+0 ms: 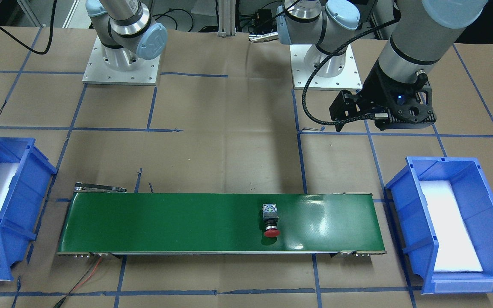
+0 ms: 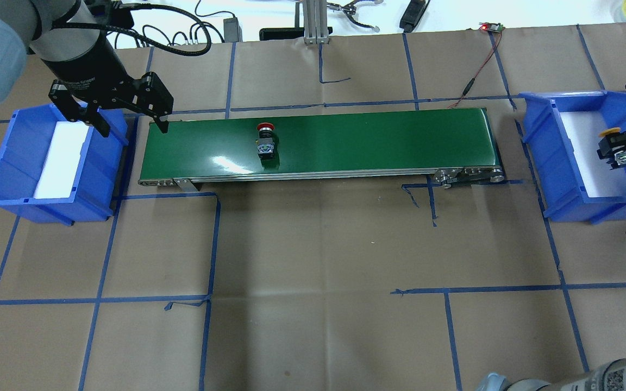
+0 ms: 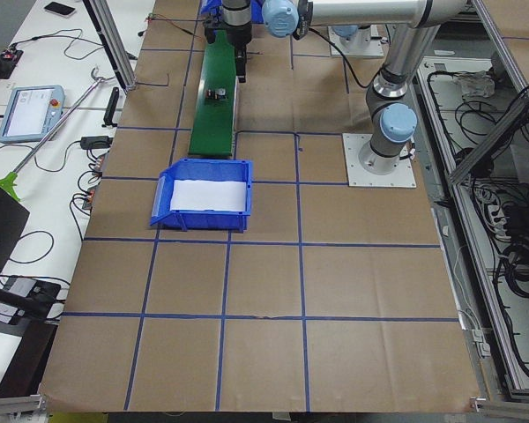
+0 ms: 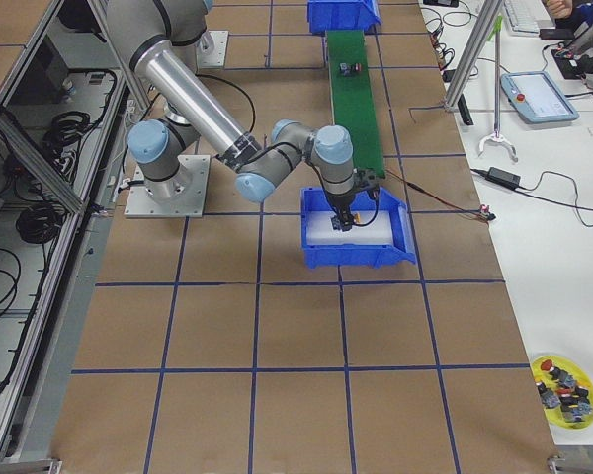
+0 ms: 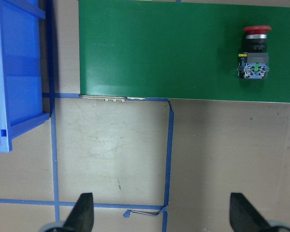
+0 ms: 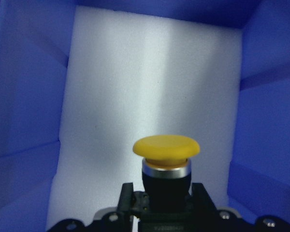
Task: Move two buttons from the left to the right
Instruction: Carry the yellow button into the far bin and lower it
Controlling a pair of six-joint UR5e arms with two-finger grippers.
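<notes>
Brown paper ruled with blue tape covers the table point(image 2: 318, 244), and from overhead there's wide open room on the robot's side of the green belt point(image 2: 373, 141). The left claw point(image 2: 132, 126) hangs spread wide with nothing in it, over the gap between the left bin point(image 2: 14, 157) and the belt's end; the white print on its black collar is too small to read. The red button point(image 2: 265, 142) lies on its side in the belt's left half, cap toward the far edge, and a long stretch of green runs on to its right. Over at the right bin point(image 2: 541, 152), the right claw point(image 2: 623, 142) is clamped on the yellow button point(image 2: 612, 132), inside the walls. On the front camera the sides flip: the red button sits between the belt's two long edges, touching neither. From the left end, the left bin is nearest, with the belt beyond it. From the right end, the near arm dips into the right bin, and a yellow dish point(image 4: 563, 380) of small parts sits on the side bench. On the left wrist camera the fingertips point(image 5: 84, 215) stand far apart, with the belt's corner above them and the red button at top right, showing its grey block and a tiny unreadable label. The right wrist camera shows a yellow domed cap, a silver ring and a black body pinched between the fingers point(image 6: 128, 200) over the white pad point(image 6: 150, 72), blue walls close on both sides; whether it touches the pad, I cannot tell.
</notes>
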